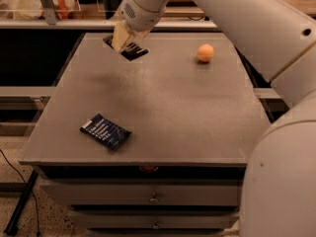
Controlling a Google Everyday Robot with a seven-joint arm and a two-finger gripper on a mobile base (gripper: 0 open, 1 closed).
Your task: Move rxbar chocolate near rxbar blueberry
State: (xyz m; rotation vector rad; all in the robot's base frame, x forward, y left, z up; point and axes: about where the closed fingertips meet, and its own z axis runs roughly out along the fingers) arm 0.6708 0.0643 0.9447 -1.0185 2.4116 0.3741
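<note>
You had dim, warm light from overhead. The gripper (124,39) at 11 o'clock, clamped on the rxbar chocolate (134,52), threw only faint, soft shadows on the table (173,107). The white arm (237,14) at 1 o'clock was the brightest thing.

White robot arm sweeps from the near right up to the far left – its gripper (123,38) points downward, fingers clamped on the rxbar chocolate (133,51), held aloft.

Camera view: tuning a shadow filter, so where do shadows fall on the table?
Camera view: soft light; the gripper, over the far left of the table holding the rxbar chocolate, casts a faint smudge below; the orange ball has a small shadow at its base.
</note>
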